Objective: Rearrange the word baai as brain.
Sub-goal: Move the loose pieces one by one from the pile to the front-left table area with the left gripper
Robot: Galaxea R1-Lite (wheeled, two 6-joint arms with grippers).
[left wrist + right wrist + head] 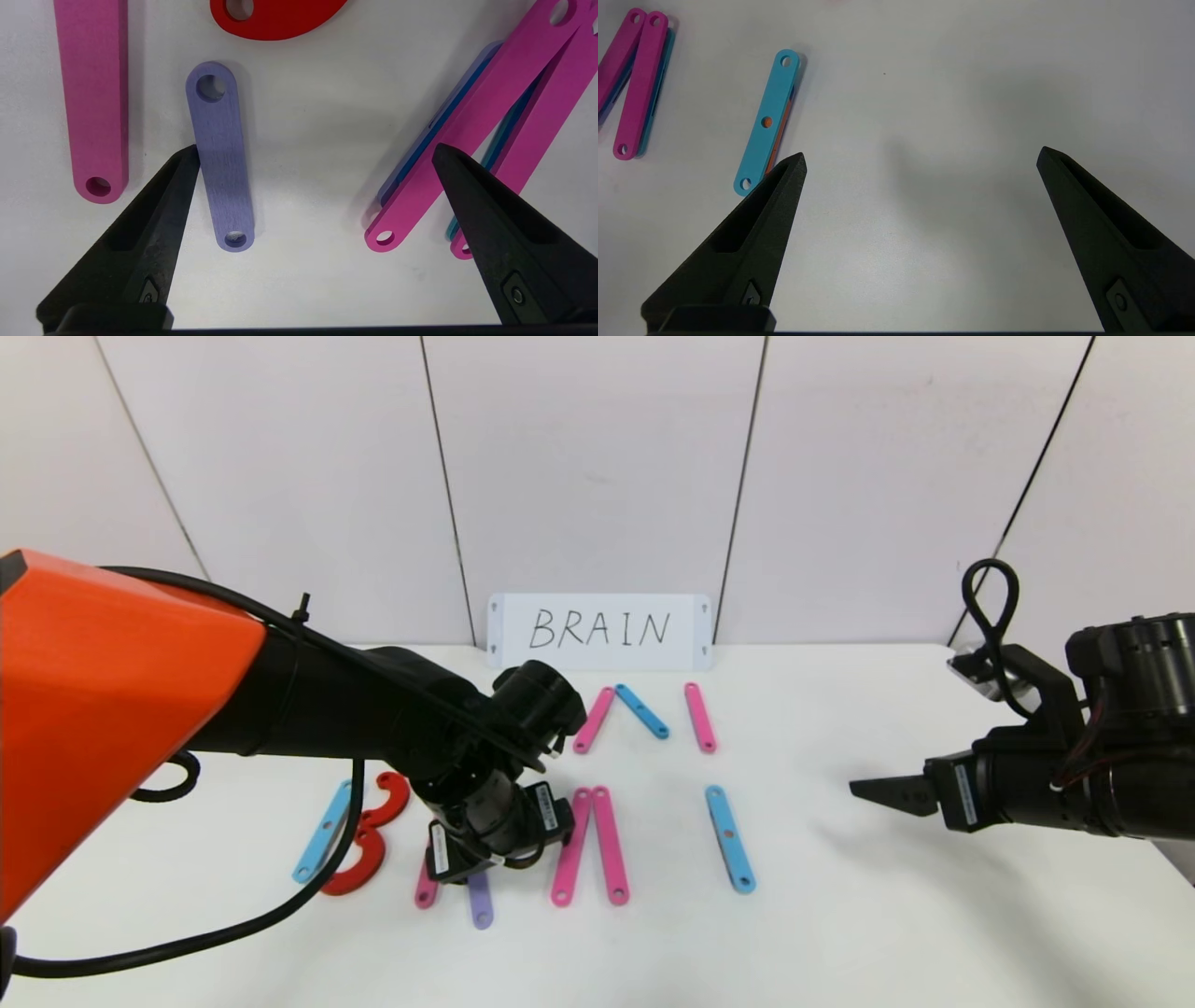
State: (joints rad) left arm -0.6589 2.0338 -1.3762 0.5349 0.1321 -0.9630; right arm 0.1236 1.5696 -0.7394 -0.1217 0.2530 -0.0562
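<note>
- Reference: a white card [599,631] handwritten BRAIN stands at the back edge of the counter [887,915], against the wall.
- Letter B, judged finished: a blue bar [323,831] with two red curved pieces [366,835] against it lies toward the left edge of the counter.
- Letter R, judged in progress: a pink bar [93,100] lies just beside the B, and a short purple bar [221,154] lies near it, slanting toward the front edge. A red curve [273,16] shows in the left wrist view, near the upper ends of both bars. The arm hides most of this letter in the head view, so whether the pieces meet cannot be told.
- Letter A, judged not yet built: two long pink bars [590,845] lie almost parallel near the middle of the counter, joined at the back end, with no crossbar visible.
- Letter I, judged placed: a blue bar [730,838] lies on top of an orange one, right of the pink pair.
- Letter N, judged unbuilt: three shorter bars, pink [594,720], blue [641,710] and pink [699,716], lie in front of the card, the first two meeting at their back ends, the last apart to their right.
- Left end effector [315,151]: low over the counter, jaws spread wide and empty; one finger [154,219] touches or nearly touches the edge of the purple bar, the other overlaps the pink pair.
- Right end effector [920,156]: above bare counter toward the right edge, jaws wide, holding nothing.
- Remaining, by this reading: settle the R, open the A, assemble the N.
</note>
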